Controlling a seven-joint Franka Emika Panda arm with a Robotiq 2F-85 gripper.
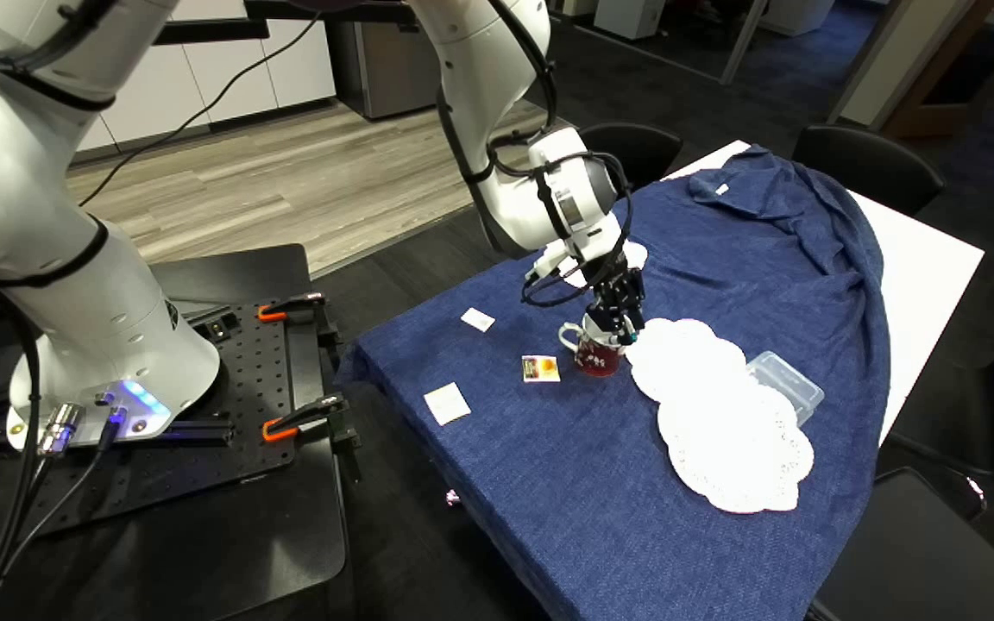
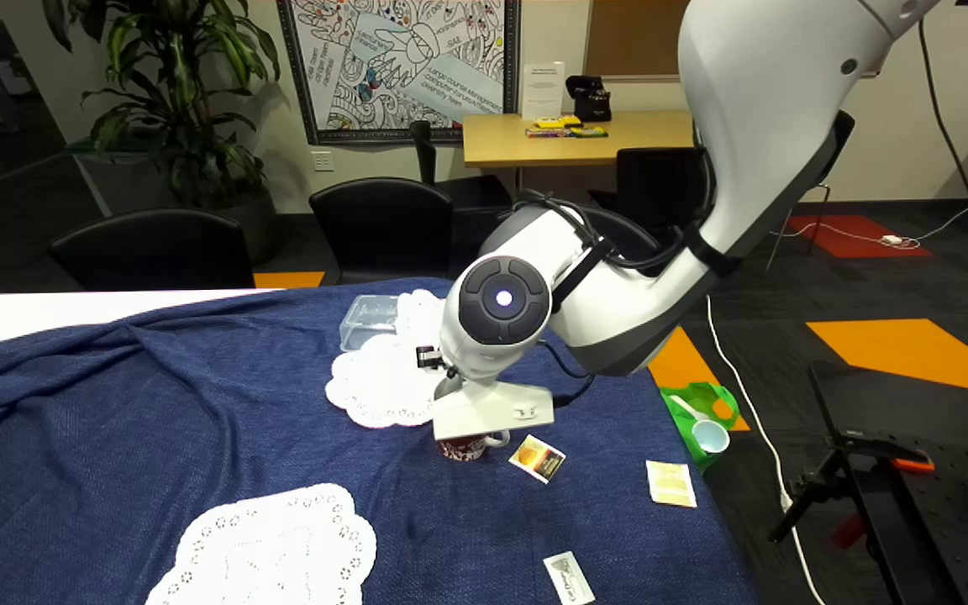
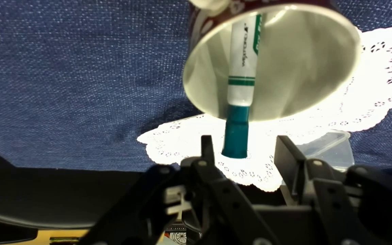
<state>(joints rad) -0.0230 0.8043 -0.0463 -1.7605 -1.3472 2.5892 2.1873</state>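
Pincer (image 3: 245, 147) at the marker (image 3: 241, 90), wrist view. The jaws stand apart; the marker's teal cap lies between them, with a visible gap on either side. The white barrel leans inside a red mug (image 1: 598, 360), and the capped end projects past the rim. The mug stands upright on a blue cloth (image 1: 549, 483) spread over a white table (image 1: 920, 259). Near it, on the handle side, lies an orange-and-white sachet (image 1: 541, 369). Just beside the mug, away from the handle, are two white doilies (image 1: 734, 431); glare hides whether they overlap. Next to them sits a clear plastic box (image 1: 786, 384). Farther from the mug than the sachet lie a pale square packet (image 1: 447, 403) and a small white packet (image 1: 478, 319). Beyond the table, in an exterior view: black chairs (image 2: 379, 223), a leafy plant (image 2: 190, 101) and a framed drawing (image 2: 408, 67) on the wall.
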